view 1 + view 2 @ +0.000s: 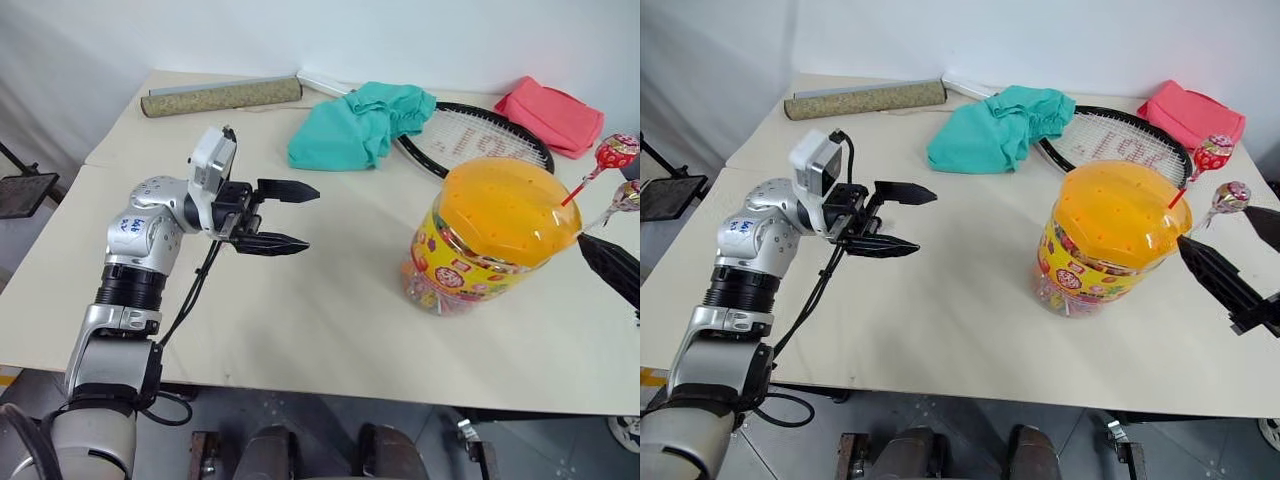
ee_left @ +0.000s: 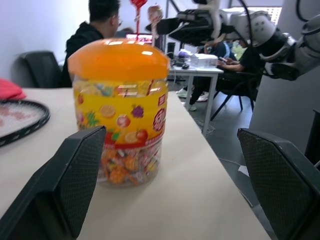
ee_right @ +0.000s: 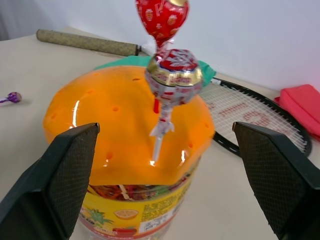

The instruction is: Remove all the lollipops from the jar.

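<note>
Jar (image 1: pixel 490 238) stands on the table (image 1: pixel 330 300) right of centre in the head frames, orange lid on. Two lollipops stick up from the lid's right edge: red one (image 1: pixel 615 152) and silvery-pink one (image 1: pixel 627 197), upper right of frame. My left claw (image 1: pixel 285 217) hangs mid-left, fingers wide apart, empty, pointing across at the jar, well apart from it. My right claw (image 1: pixel 1230 275) is at the right edge, just beside the jar, spread wide, holding nothing, partly cut off. A purple lollipop (image 3: pixel 11 97) lies on the table, tiny, far left of the right wrist frame.
</note>
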Controlling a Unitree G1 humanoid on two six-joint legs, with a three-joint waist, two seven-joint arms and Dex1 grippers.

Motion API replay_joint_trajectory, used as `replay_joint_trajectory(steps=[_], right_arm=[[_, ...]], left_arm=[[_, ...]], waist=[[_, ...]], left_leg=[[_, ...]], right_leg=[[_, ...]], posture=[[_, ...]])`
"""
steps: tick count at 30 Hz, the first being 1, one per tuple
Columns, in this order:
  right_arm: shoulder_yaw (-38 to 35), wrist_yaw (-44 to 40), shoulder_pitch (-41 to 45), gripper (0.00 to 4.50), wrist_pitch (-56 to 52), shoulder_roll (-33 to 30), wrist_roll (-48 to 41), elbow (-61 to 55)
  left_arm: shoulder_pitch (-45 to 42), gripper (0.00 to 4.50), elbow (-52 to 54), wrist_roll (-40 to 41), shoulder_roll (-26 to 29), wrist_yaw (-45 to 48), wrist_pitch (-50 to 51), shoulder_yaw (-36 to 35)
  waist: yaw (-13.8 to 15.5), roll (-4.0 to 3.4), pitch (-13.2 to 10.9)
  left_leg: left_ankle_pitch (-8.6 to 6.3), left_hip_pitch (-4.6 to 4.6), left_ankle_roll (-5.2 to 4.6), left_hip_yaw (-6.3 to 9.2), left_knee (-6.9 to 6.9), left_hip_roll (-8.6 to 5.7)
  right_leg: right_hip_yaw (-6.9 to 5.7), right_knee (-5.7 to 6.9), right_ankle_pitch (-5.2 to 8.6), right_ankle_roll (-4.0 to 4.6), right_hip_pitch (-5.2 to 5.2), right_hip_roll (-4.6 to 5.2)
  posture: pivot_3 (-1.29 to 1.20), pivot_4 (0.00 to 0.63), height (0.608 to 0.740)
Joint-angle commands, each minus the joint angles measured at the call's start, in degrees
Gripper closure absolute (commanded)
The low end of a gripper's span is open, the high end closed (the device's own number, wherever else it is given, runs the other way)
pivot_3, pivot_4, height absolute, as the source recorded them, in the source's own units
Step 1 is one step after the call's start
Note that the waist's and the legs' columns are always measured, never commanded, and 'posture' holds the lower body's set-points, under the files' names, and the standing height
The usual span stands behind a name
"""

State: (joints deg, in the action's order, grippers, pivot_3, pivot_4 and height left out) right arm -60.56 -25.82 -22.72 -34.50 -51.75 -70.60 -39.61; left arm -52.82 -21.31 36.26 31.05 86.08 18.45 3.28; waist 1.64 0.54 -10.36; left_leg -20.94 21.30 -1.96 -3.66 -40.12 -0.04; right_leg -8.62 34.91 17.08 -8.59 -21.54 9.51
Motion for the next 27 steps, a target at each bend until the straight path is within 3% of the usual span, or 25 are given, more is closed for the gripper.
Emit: replay_joint_trajectory(steps=[1, 5, 10, 16, 27], right_arm=[[0.39, -2.20, 1.60, 0.00, -0.59, -1.84, 1.10, 1.80], [2.38, -3.94, 3.85, 0.86, -1.42, -3.19, 2.35, 3.58], [5.59, -4.82, 7.08, 2.49, -1.89, -3.52, 4.75, 5.25], [2.81, -4.64, 7.82, 4.43, -3.33, -3.02, 4.09, 3.81], [-12.06, -1.03, 6.71, 4.43, -6.71, -3.58, -1.06, 1.40]], left_arm=[[0.71, 0.04, 2.86, 1.41, -0.86, 4.47, 0.13, -1.00], [0.64, 0.00, 2.75, 1.19, -2.28, 3.91, -0.16, -1.22], [-0.23, 0.00, 1.11, 0.73, -3.88, 4.62, -1.31, -1.25], [-0.15, 0.00, 1.20, 0.89, -4.04, 4.87, -1.41, -1.57], [-0.64, 0.00, -0.19, 0.74, -3.56, 5.48, -1.33, -1.81]], waist=[[-0.07, -0.01, 0.01], [-0.06, -0.03, 0.01], [0.03, -0.03, 0.02], [0.03, -0.03, 0.02], [0.20, -0.03, 0.02]], left_leg=[[0.00, -0.01, 0.00, 0.00, 0.00, 0.00], [0.00, -0.02, 0.00, 0.00, 0.00, 0.02], [0.00, -0.02, 0.00, 0.00, -0.01, 0.01], [0.00, 0.00, 0.00, 0.01, 0.00, 0.01], [0.00, 0.00, 0.00, 0.05, 0.00, 0.01]], right_leg=[[0.01, 0.00, 0.00, 0.00, 0.00, 0.00], [0.00, 0.00, 0.00, 0.00, 0.02, 0.00], [0.00, -0.02, 0.00, 0.00, 0.03, 0.00], [-0.04, -0.03, 0.00, 0.00, 0.03, 0.00], [-0.03, -0.05, 0.00, 0.00, 0.04, 0.00]], posture=[[0.00, 0.150, 0.740], [0.00, 0.150, 0.740], [0.00, 0.150, 0.740], [0.00, 0.150, 0.740], [0.00, 0.150, 0.740]])
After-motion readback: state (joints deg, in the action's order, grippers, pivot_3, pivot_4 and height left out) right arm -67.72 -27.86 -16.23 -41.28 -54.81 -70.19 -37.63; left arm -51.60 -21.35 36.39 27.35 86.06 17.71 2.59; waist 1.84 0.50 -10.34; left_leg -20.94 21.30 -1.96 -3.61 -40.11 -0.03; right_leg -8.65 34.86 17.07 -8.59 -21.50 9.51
